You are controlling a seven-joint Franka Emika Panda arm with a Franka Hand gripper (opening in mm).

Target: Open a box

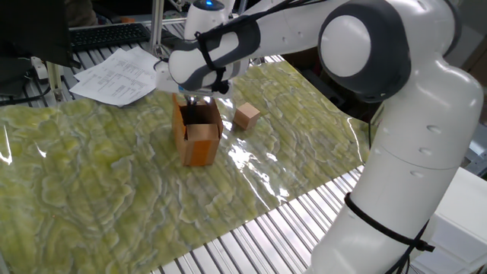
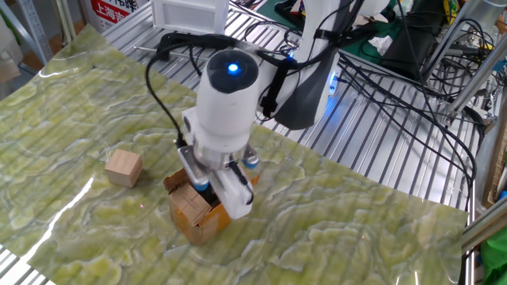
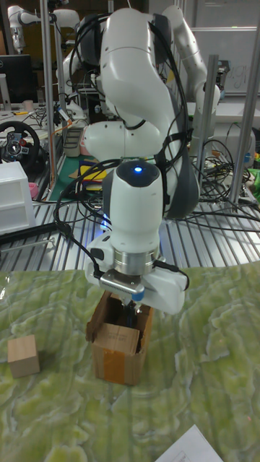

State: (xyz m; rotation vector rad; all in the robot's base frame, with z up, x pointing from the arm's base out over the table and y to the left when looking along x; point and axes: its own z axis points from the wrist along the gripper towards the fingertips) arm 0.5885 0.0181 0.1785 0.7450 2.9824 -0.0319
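Observation:
The box [image 1: 196, 137] stands upright on the green-yellow cloth, orange-brown, with its top flaps spread and a dark inside. One flap leans down into the opening [image 3: 118, 336]. From the other side the box [image 2: 194, 214] is partly covered by the robot's hand. My gripper [image 3: 133, 309] hangs straight down over the opening. Its dark fingers look pressed together, with their tips at the rim level, and hold nothing. In the first fixed view the gripper [image 1: 195, 101] sits just above the box's back edge.
A small plain tan cube [image 1: 246, 116] [image 2: 124, 168] [image 3: 23, 356] lies on the cloth beside the box. Papers [image 1: 114, 76] and a keyboard [image 1: 106, 34] lie beyond the cloth's far edge. Cables [image 2: 396, 71] run over the slatted metal table.

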